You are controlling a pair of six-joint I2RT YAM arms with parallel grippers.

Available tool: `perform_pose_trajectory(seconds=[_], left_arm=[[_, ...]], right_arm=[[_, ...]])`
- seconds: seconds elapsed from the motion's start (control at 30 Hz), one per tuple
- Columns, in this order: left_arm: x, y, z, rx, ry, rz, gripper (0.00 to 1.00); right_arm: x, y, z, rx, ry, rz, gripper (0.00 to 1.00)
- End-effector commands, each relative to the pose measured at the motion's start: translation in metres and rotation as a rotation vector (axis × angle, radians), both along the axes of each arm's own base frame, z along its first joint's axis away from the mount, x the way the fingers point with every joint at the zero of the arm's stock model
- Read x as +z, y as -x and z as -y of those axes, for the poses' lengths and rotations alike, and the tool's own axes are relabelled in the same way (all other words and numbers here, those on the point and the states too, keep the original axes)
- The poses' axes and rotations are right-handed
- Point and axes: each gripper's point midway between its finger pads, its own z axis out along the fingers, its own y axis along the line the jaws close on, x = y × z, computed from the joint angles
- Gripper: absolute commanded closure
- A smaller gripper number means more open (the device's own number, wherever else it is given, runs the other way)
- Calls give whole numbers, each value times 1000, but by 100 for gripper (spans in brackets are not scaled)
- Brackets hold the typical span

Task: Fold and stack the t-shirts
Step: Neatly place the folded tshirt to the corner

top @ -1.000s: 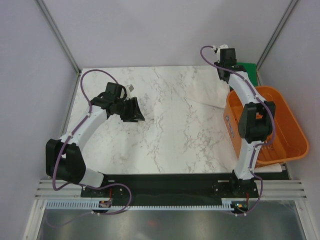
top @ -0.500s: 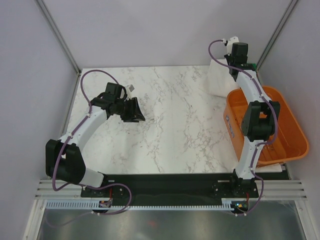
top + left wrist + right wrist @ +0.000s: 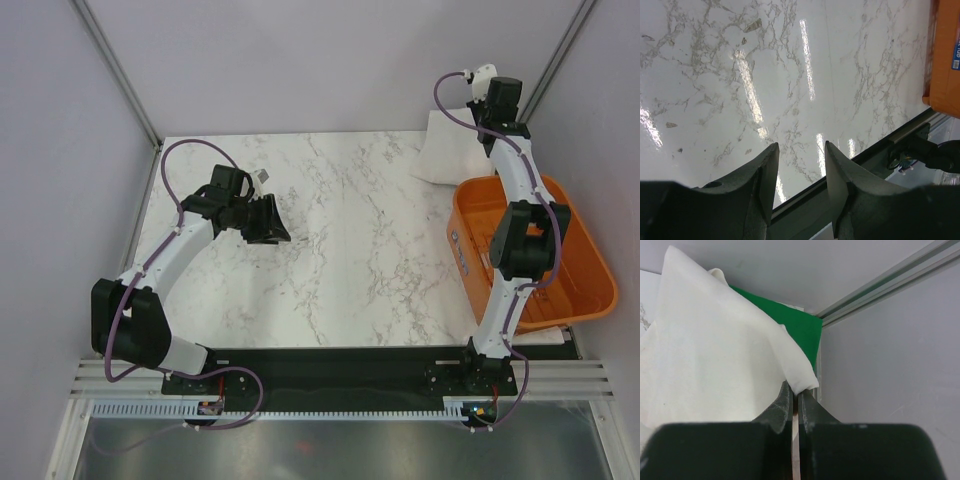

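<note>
Over at the far right corner of the desk, the right gripper has its jaws clamped tight on a folded edge of the white t-shirt. The cloth spreads away from the pinch, out to the left across that corner. Just behind it lies the green t-shirt, tucked flat into the corner against the wall, and the white cloth covers most of it. From above, the right arm is stretched far out, reaching past the orange basket, which sits at the desk's right edge.

On the left side, the left gripper hovers over bare marble, well apart from both shirts. Its jaws stand partly open with nothing between them, only the desk surface showing through the gap. They point toward the near edge.
</note>
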Motion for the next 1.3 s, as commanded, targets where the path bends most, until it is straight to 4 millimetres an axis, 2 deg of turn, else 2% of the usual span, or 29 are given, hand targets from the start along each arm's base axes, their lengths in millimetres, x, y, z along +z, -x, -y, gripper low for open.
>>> perform_pose_trajectory(seconds=[0.0, 0.23, 0.43, 0.53, 0.57, 0.67, 0.73, 0.83, 1.0, 1.03, 1.27], left_arm=[[11, 1, 6, -44, 31, 48, 51], [9, 1, 6, -44, 29, 42, 51], [8, 1, 6, -45, 29, 36, 51], [7, 2, 7, -51, 34, 30, 51], [6, 2, 8, -53, 34, 27, 51], [3, 2, 7, -53, 28, 22, 51], [-1, 1, 8, -55, 26, 10, 51], [-5, 1, 8, -59, 27, -6, 51], [-13, -2, 6, -50, 4, -15, 51], [-13, -2, 4, -45, -3, -15, 51], [-17, -5, 1, -34, -28, -13, 51]], right_arm=[[68, -6, -3, 42, 36, 149, 100], [89, -4, 1, 62, 38, 172, 100], [95, 0, 20, 40, 58, 174, 100], [85, -5, 28, 39, 56, 160, 100], [76, -12, 30, 39, 57, 147, 100], [64, -27, 45, 2, 76, 144, 100], [60, -41, 55, -5, 75, 163, 100], [57, -53, 64, -2, 64, 195, 100], [26, -77, 67, 51, 24, 213, 100], [13, -82, 69, 50, 22, 203, 100], [-16, -96, 86, 8, 14, 221, 100]])
